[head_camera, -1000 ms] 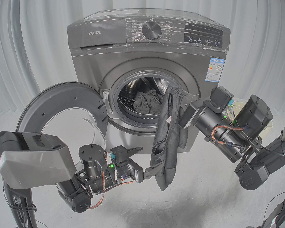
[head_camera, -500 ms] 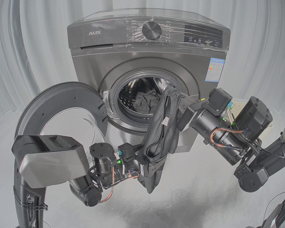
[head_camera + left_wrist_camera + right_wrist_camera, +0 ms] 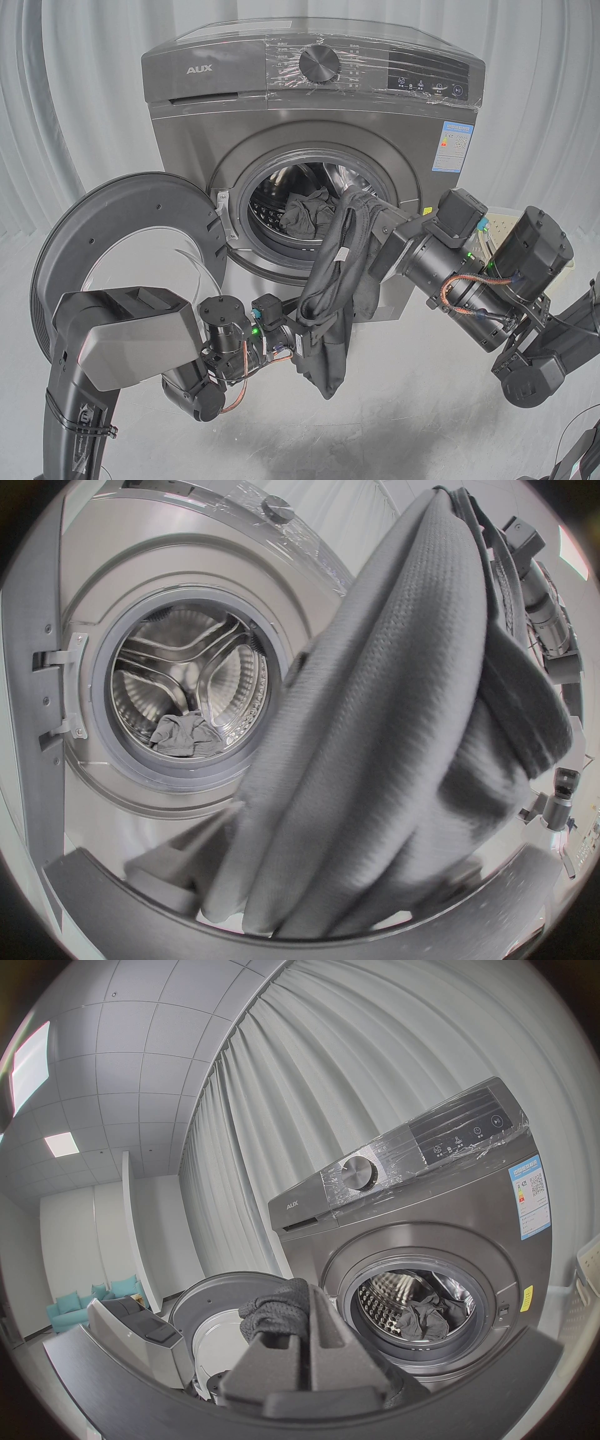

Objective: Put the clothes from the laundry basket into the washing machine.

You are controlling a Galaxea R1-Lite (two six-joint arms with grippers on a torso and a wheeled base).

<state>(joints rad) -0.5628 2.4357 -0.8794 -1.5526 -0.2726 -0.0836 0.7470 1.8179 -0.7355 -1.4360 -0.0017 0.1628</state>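
Observation:
A grey washing machine (image 3: 300, 125) stands with its round door (image 3: 125, 212) swung open to the left. One dark garment (image 3: 309, 215) lies in the drum (image 3: 187, 667). My right gripper (image 3: 375, 209) is in front of the drum opening, shut on the top of a long dark garment (image 3: 340, 275) that hangs down from it. Lower down, my left gripper (image 3: 306, 328) is pushed into the hanging cloth (image 3: 387, 730), fingers apart with cloth between them. In the right wrist view the shut fingers (image 3: 306, 1335) pinch a bunch of the cloth (image 3: 275, 1313).
A white laundry basket (image 3: 500, 222) stands to the right of the machine, mostly hidden behind my right arm. The open door takes up the room at the left. Bare grey floor (image 3: 406, 406) lies in front of the machine. Curtains hang behind it.
My left arm has moved right and down, so its gripper now sits in the hanging garment's lower part. The right gripper has barely moved, and the garment has slackened and bent left.

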